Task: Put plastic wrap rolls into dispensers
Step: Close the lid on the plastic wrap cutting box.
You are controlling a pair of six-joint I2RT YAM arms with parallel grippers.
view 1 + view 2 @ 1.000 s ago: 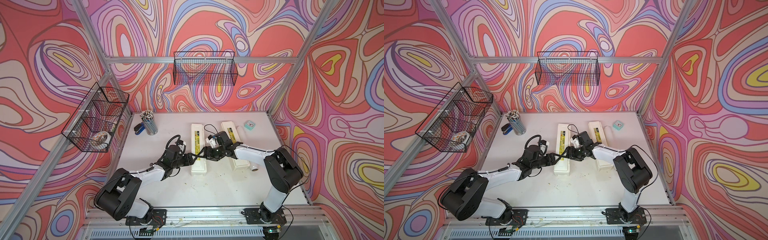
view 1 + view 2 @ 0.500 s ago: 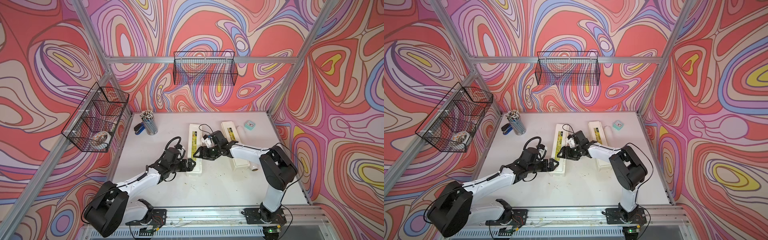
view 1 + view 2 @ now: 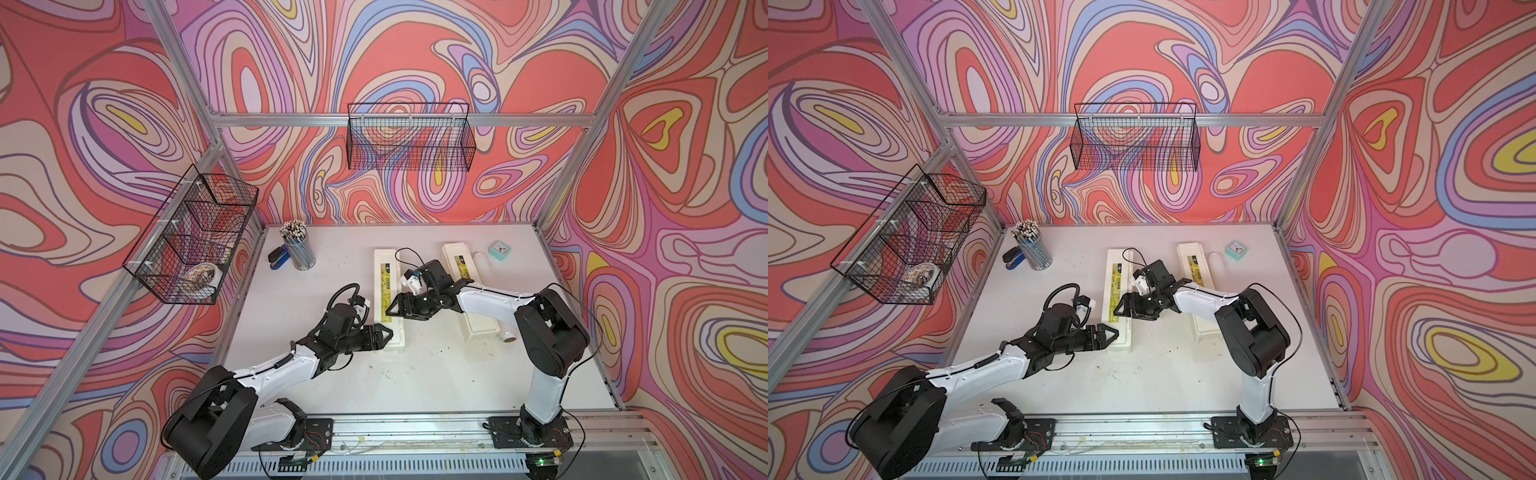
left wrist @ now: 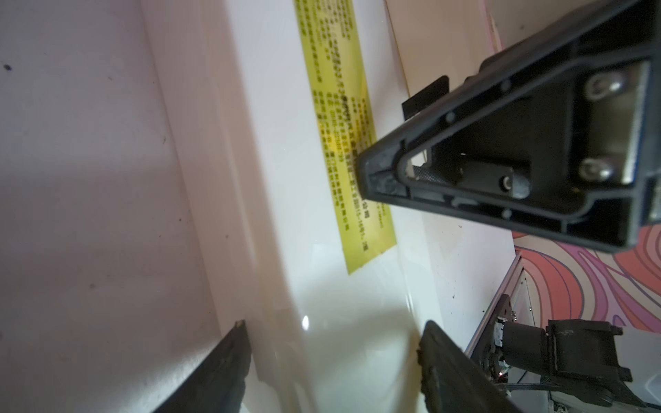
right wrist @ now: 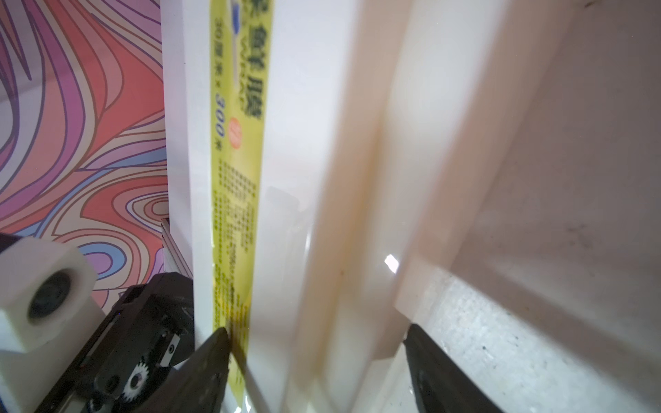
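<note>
A long cream dispenser [image 3: 384,266] [image 3: 1115,266] with a yellow label lies lengthwise mid-table. My left gripper [image 3: 388,332] [image 3: 1115,332] [image 4: 332,323] is at its near end; the fingers flank the box [image 4: 286,178], and contact does not show. My right gripper [image 3: 390,309] [image 3: 1117,309] [image 5: 316,330] is open across the same box [image 5: 293,143], one finger on the label side and one at the edge by the table. A second dispenser [image 3: 457,257] [image 3: 1190,257] lies to the right. A plastic wrap roll [image 3: 509,336] [image 3: 1213,266] lies along its far side, partly hidden by my right arm.
A cup of pencils [image 3: 297,245] and a blue stapler [image 3: 277,259] stand at the back left. A small teal clock [image 3: 498,250] sits at the back right. Wire baskets hang on the left wall [image 3: 191,232] and the back wall [image 3: 409,137].
My left gripper has slid along the dispenser toward its near end. My right gripper has shifted only slightly left over the same box. The second dispenser and the roll have stayed put.
</note>
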